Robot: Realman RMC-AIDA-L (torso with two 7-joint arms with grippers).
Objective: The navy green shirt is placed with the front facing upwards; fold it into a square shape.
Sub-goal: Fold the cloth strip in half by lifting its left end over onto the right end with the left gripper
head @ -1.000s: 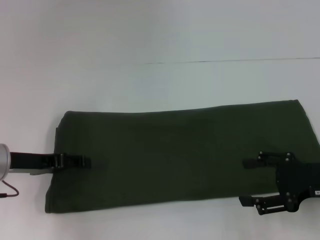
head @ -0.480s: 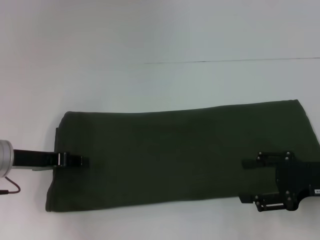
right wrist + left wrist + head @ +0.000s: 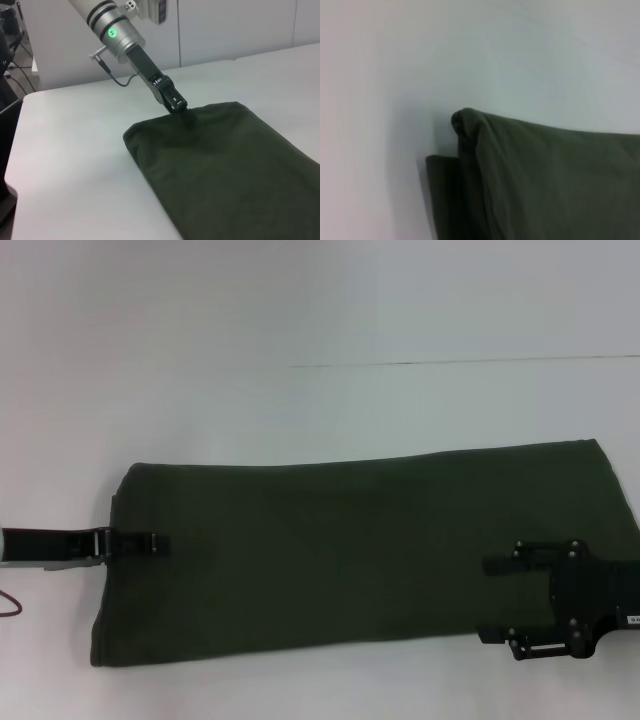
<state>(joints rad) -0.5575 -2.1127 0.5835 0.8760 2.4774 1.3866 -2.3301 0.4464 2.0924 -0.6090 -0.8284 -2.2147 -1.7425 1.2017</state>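
Note:
The navy green shirt [image 3: 340, 550] lies flat on the white table as a long folded band, plain side up, with no print showing. Its doubled left end shows in the lower right of the left wrist view [image 3: 550, 180]. My left gripper [image 3: 140, 542] reaches in low from the left, its tip resting on the shirt's left edge; the right wrist view shows that tip [image 3: 176, 103] touching the cloth [image 3: 230, 170]. My right gripper [image 3: 492, 601] hovers open over the shirt's near right part, one finger above the cloth and the other at its front edge.
The white table [image 3: 300, 320] has a thin seam line [image 3: 450, 362] running across behind the shirt. A thin red cable [image 3: 10, 605] hangs by the left arm. A wall and dark equipment [image 3: 7, 30] stand beyond the table's far end.
My left gripper has drawn back to the left, so less of it lies over the shirt. The right gripper has stayed in place. The shirt has not shifted.

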